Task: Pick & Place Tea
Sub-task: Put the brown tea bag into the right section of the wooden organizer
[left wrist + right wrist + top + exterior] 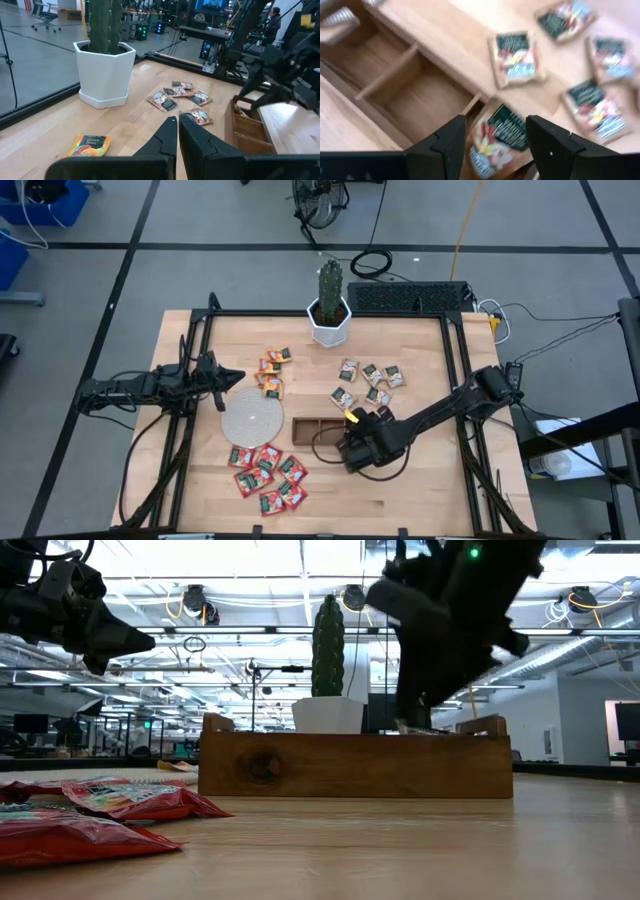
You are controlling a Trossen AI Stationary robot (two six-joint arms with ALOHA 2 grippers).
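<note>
My right gripper [496, 122] stands open over the right end of the long brown tray [312, 430]. Right below it, between its fingers, a whitish sachet with dark print [500, 142] lies tilted in the tray's end compartment; I see no finger touching it. More whitish sachets [370, 375] lie on the table beyond the tray, orange-yellow ones [272, 372] at the far left, and red ones [268, 475] near the front. My left gripper [238, 375] waits shut, held above the table's left side.
A round pale disc [250, 415] lies left of the tray. A cactus in a white pot [329, 315] stands at the far edge. The tray's other two compartments [425, 97] show bare wood. Bare tabletop lies in front of the tray.
</note>
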